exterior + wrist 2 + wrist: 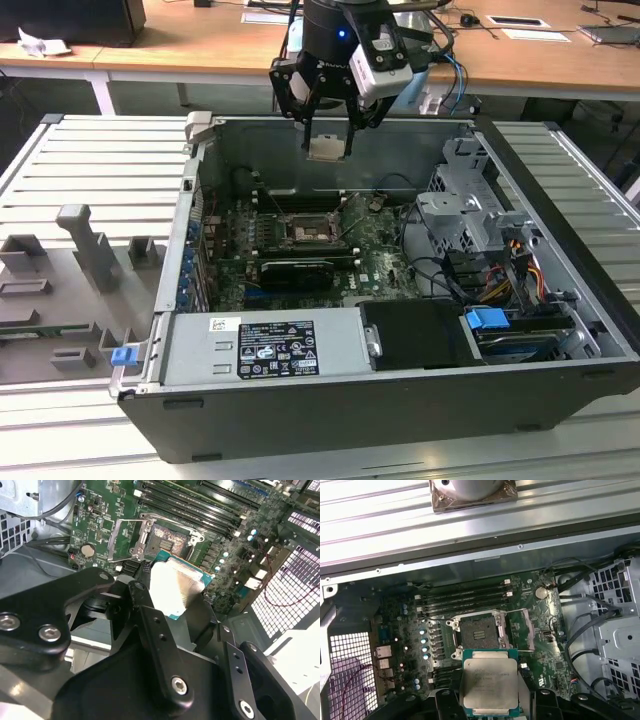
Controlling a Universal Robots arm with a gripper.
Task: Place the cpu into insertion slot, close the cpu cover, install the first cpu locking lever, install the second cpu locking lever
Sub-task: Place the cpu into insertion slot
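Note:
My gripper [328,135] hangs above the open computer case, shut on the cpu [327,148], a flat silver-grey square. In both wrist views the cpu [489,682] [176,586] sits between the black fingers [145,615], held flat and well above the motherboard. The insertion slot [479,632] [170,541] [303,232] lies bare below it, slightly offset from the chip. The cpu cover [524,629] [126,539] is swung open beside the slot. A thin wire locking lever [125,522] stands raised near the cover.
Memory slots [462,599] run along one side of the slot. A drive cage [470,205] with cables and a power supply [265,345] fill the case at the exterior view's right and front. A grey fixture tray [70,290] lies at the left.

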